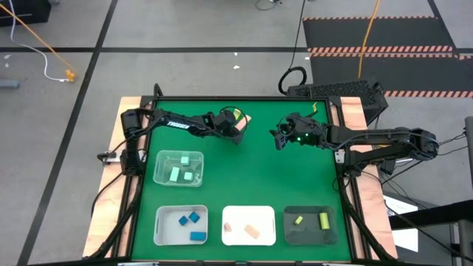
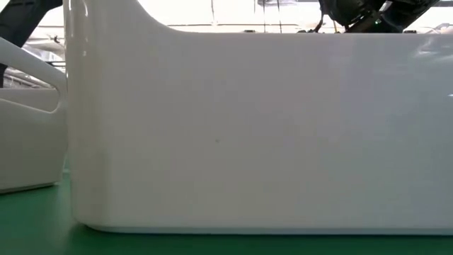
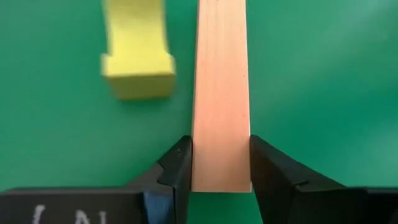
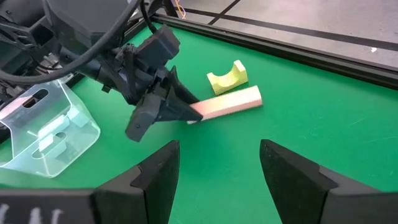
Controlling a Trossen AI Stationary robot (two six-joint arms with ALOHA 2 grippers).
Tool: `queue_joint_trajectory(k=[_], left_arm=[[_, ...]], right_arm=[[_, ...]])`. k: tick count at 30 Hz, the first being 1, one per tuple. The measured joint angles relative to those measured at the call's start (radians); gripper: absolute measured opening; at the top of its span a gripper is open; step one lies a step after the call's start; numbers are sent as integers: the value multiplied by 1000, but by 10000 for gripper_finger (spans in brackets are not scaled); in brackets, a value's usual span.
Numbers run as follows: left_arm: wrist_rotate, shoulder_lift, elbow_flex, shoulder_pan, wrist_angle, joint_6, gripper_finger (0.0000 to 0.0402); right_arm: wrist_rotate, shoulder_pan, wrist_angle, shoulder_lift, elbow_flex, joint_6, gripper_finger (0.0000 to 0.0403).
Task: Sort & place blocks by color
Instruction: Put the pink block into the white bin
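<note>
While the left gripper (image 3: 220, 165) pinches one end of the long tan wooden bar (image 3: 220, 93) low over the green worktop (image 1: 281, 177), the notched yellow-green block (image 3: 137, 53) sits just beside it. Gripped so near its end, the bar could pivot or slip on lifting. Farther off, the right gripper (image 4: 217, 168) hovers, fingers spread

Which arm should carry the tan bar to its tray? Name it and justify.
Right, once the left passes it the bar. The left gripper is closed on the tan bar already; the right gripper hangs open, free to take it.
</note>
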Motion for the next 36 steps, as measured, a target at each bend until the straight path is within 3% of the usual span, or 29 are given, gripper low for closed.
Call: queue_joint_trajectory(k=[8, 16, 22, 30, 36], left_arm=[[170, -81, -7, -30, -29, -7, 127], [209, -239, -6, -105, -21, 4, 127], [186, -333, -4, -179, -4, 4, 127], [60, -368, -4, -250, -1, -47, 127], [-10, -368, -4, -277, 21, -121, 127]], right_arm=[[0, 0, 0, 0, 0, 0, 212], [0, 0, 0, 0, 0, 0, 212], [0, 0, 0, 0, 0, 0, 212], [-3, 0, 7, 0, 0, 28, 212], [-228, 0, 113, 0, 0, 212, 212]])
